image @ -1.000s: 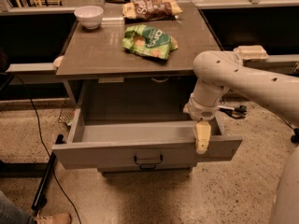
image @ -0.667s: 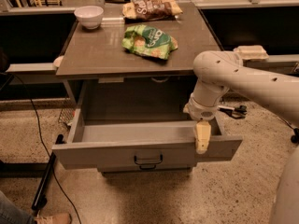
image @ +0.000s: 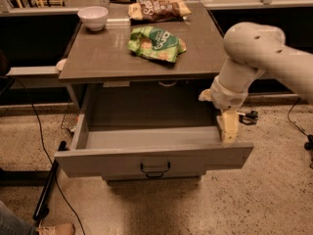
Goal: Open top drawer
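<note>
The top drawer point(image: 112, 163) stands pulled far out from under the grey table. Its wide grey front carries a small dark loop handle point(image: 155, 168) at centre, and its deep grey box looks empty. My gripper point(image: 227, 129) hangs from the pale arm at the drawer's right side, its yellowish fingertip point(image: 228, 130) just above the right end of the front panel, well right of the handle and apart from it. The two narrower drawer fronts are hidden below the open drawer.
On the table top point(image: 98, 62) lie a green snack bag point(image: 156, 43), a brown snack bag point(image: 159, 9) and a white bowl point(image: 93, 17). A black cable point(image: 54, 190) runs on the floor at left. A shoe point(image: 54, 228) shows at bottom left.
</note>
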`<state>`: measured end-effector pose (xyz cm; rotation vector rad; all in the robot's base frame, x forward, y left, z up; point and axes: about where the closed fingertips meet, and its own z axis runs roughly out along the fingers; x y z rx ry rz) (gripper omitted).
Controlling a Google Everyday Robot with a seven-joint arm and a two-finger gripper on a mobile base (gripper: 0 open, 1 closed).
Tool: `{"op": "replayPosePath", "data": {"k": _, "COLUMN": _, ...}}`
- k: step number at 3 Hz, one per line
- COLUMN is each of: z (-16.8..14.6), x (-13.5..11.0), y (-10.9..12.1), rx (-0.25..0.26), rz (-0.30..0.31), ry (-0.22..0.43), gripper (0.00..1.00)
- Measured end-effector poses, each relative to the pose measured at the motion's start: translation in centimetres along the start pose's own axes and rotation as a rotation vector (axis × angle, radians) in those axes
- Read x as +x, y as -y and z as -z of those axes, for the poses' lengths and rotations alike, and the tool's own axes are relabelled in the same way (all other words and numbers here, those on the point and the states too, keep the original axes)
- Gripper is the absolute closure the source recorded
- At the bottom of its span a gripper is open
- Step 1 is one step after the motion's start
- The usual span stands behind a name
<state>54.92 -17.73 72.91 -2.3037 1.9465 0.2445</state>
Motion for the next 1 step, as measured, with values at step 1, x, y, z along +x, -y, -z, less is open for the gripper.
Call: {"op": "replayPosePath", "data": {"k": 1, "z": 5.42, "x": 0.15, "y": -0.38, "rx": 0.051, "rz": 0.022, "ry": -0.01, "gripper": 0.0}}
